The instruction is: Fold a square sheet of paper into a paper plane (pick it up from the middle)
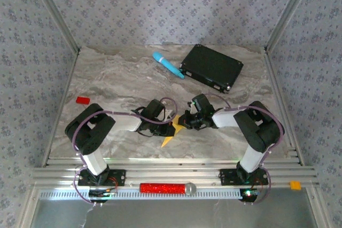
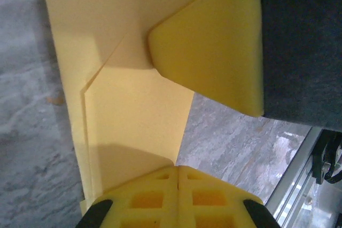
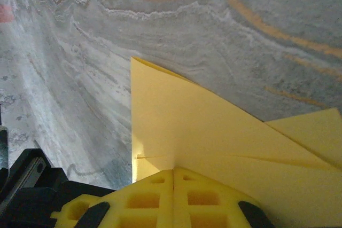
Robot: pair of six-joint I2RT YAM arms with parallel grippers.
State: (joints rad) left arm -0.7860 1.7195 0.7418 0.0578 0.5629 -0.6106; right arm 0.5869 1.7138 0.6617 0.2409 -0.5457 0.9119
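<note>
1. Carrying everything, the counter point(image 1: 117, 78) has the work toward the middle of its near edge.
2. The left arm point(image 1: 96, 129) and right arm point(image 1: 256, 124) both bend inward and low, wrists nearly meeting over that spot.
3. The square sheet of paper point(image 2: 128, 121) sits there part folded. Diagonal creases and a pointed corner show, but no slim dart yet; I judge it roughly halfway.
4. The left tool point(image 2: 176, 168) and right tool point(image 3: 173, 170) are clenched, tips on the paper — pinching or only pressing, I cannot tell.
</note>
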